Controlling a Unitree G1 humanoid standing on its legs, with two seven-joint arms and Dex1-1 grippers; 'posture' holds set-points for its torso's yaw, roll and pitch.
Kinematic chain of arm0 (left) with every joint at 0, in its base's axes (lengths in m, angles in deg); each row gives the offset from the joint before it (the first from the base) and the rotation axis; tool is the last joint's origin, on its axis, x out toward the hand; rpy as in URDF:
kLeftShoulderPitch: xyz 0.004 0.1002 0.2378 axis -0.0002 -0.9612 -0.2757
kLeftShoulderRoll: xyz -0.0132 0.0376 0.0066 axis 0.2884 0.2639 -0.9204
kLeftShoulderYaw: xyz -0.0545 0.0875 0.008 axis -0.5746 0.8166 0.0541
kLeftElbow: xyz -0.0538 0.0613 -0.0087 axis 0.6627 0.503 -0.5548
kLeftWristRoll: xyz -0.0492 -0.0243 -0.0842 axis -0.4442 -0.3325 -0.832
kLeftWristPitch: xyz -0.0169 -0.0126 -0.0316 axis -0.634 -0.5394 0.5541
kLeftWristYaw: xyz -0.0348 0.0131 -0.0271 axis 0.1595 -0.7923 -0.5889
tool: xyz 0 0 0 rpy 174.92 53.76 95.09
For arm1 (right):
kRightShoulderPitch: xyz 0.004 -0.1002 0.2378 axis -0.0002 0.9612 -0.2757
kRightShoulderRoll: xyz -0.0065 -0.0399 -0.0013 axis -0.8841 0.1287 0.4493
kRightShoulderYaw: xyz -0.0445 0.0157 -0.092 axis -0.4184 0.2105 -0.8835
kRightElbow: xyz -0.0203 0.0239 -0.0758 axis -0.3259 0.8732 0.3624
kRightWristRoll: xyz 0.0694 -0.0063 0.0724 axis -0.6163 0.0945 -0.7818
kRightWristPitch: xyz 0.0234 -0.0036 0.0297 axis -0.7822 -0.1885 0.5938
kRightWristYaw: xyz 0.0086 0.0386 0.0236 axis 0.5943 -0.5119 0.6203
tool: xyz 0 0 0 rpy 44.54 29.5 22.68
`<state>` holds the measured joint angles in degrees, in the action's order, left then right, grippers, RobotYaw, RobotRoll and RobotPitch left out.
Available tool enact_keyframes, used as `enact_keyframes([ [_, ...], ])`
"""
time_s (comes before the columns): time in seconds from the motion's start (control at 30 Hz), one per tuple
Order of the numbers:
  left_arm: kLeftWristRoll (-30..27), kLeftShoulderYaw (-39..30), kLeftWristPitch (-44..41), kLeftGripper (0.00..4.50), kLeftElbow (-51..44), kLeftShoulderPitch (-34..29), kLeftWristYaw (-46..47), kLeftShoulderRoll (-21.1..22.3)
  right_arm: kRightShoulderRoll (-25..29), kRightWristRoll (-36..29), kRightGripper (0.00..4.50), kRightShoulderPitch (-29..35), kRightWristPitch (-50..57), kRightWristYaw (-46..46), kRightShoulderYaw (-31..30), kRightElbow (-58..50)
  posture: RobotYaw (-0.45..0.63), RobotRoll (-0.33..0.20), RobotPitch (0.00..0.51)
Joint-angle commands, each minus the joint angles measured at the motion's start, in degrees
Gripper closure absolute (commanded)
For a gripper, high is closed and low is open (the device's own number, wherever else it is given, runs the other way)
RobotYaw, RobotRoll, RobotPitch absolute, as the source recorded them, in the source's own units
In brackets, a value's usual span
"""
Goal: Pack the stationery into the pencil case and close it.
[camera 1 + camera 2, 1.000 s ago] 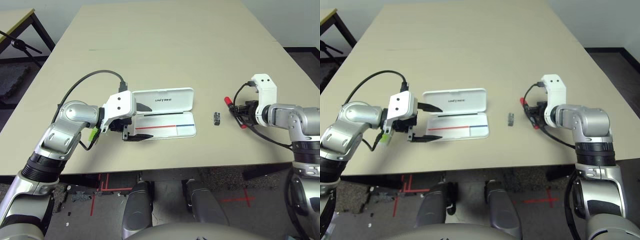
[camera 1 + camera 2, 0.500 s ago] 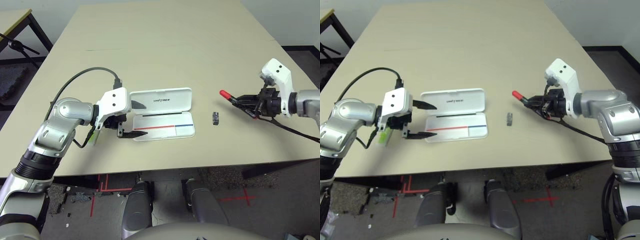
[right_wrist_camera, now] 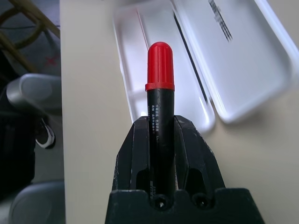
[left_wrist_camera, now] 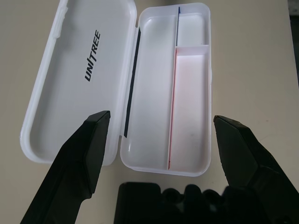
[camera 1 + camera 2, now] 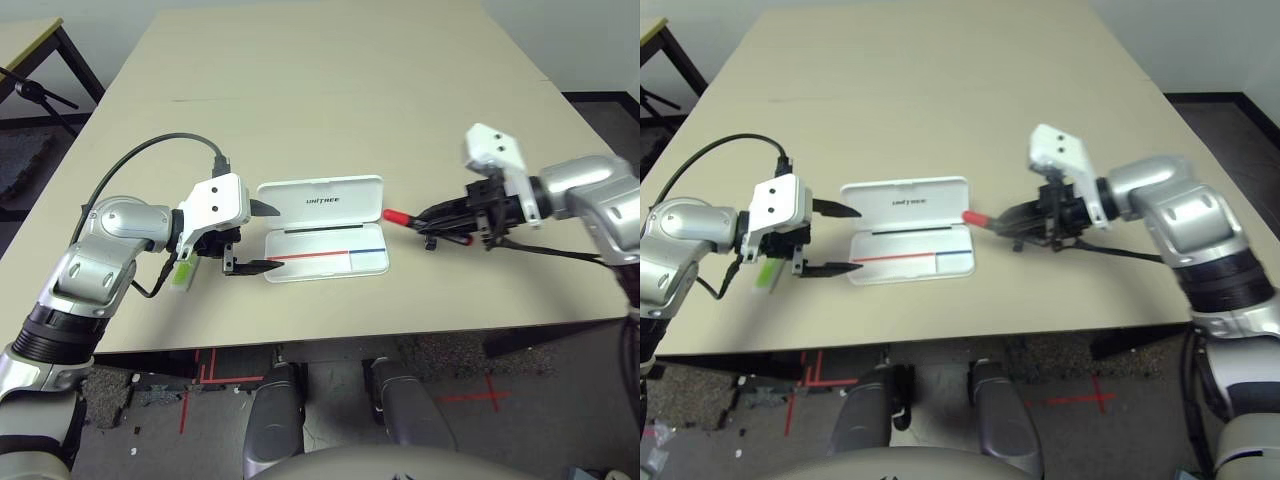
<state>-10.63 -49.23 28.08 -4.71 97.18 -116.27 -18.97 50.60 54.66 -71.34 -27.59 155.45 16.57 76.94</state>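
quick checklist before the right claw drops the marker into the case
1. Marker held firmly: ok, the right claw is shut on the marker, red end forward.
2. Pencil case open: ok, lid lies flat beside the tray.
3. Compartments free: ok, nothing lies inside them in the left wrist view.
4. Marker over the tray: not ok, its red tip is just off the case's right end.
5. Left claw out of the way: cannot tell, it is open at the case's left end.
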Motion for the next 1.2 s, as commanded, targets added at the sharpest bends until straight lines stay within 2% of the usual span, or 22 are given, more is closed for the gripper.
enact_keyframes([
  [0.03, 0.37, 0.07, -0.37, 0.0, -0.85, -0.73, 0.53, -0.11, -3.07, 2.33, 4.03, -2.33, -1.94, -1.39, -2.22, 1.85, 0.0, 0.0, 0.136],
  [0.33, 0.58, 0.14, -0.57, 0.0, -1.77, -1.83, 1.86, -0.18, -10.18, 7.78, 4.03, -6.38, -6.26, -2.94, -6.04, 7.16, 0.02, 0.0, 0.134],
  [0.57, 0.49, -0.2, -0.92, 0.0, -2.81, -2.65, 2.86, 0.05, -13.16, 11.62, 4.03, -7.54, -10.64, -2.59, -8.76, 9.96, 0.04, 0.0, 0.135],
  [0.87, 0.2, -1.07, -1.89, 0.0, -4.44, -4.14, 3.64, 0.85, -17.22, 16.24, 4.03, -6.8, -17.8, -4.27, -10.53, 13.79, 0.07, 0.0, 0.14],
  [1.2, 0.18, -1.44, -2.54, 0.0, -5.21, -4.53, 4.02, 0.94, -19.16, 19.96, 4.03, -5.61, -25.83, -5.9, -10.81, 17.52, 0.07, 0.0, 0.135],
])
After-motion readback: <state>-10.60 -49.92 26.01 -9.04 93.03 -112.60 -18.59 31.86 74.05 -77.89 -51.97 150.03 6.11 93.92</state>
